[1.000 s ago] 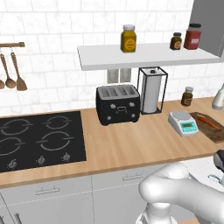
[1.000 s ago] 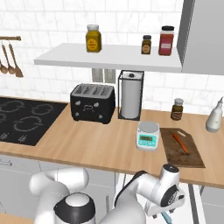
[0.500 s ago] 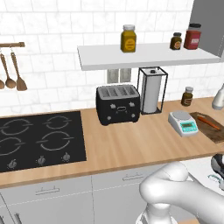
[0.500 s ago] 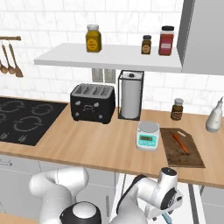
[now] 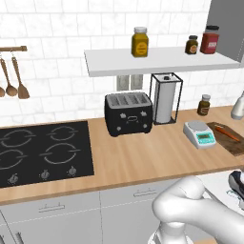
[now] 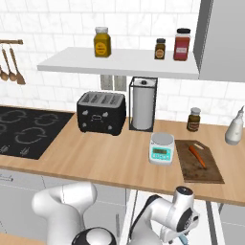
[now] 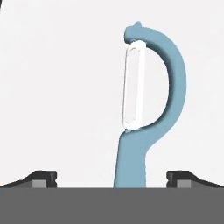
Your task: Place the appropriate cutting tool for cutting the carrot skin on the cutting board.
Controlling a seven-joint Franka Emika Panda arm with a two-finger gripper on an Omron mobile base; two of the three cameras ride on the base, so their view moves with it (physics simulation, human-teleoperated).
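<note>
Hand view: the slim light-blue peeler with the pale metal blade (image 7: 144, 105) lies on a plain white surface, handle running down between the two dark fingertips. The gripper (image 7: 112, 179) stands wide open, not touching it, apparently lined up to grasp. The thin orange carrot (image 6: 196, 155) rests on the dark-brown wooden cutting board (image 6: 206, 172), awaiting the tool.

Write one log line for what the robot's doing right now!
phase: reaching for peeler | gripper: open, fingers either side of handle | carrot: on cutting board | peeler not yet on board
</note>
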